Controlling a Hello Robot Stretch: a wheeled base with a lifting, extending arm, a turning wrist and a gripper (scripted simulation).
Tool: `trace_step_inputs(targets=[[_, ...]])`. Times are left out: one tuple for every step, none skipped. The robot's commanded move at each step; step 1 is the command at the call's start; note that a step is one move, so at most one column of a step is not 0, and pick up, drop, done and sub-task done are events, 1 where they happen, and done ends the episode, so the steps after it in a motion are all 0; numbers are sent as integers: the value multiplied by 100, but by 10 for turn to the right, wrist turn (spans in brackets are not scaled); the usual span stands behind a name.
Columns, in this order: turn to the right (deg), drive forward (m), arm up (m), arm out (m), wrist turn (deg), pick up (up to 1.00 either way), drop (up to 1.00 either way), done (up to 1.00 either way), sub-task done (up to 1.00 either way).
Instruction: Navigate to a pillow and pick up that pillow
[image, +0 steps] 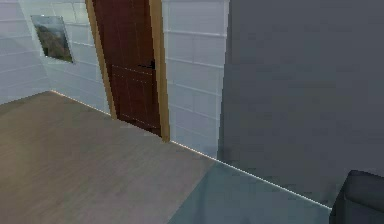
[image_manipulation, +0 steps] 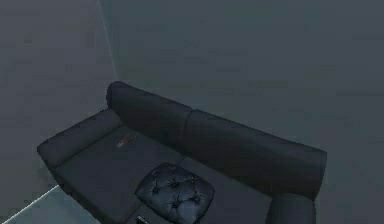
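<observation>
One pillow (image_manipulation: 177, 192) on sofa (image_manipulation: 240, 140) seat, arm side, close in | end effector offset, grasp state: cannot tell

robot body: nothing can be told of colours, shapes, cables or markings from fwd & arm-side views.

The door (image: 130, 60) at eleven o'clock of the forward view looks like dark reddish wood, framed in paler wood, beside white tiled wall (image: 195, 80) and matt plank floor (image: 80, 150). The dark sofa (image_manipulation: 235, 140) looks smooth and matt; the pillow (image_manipulation: 178, 192) at its six o'clock is button-tufted and faintly glossy.
</observation>
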Motion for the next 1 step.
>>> trace_step_inputs(targets=[[0,0,0,18,0,0,0,0,0]])
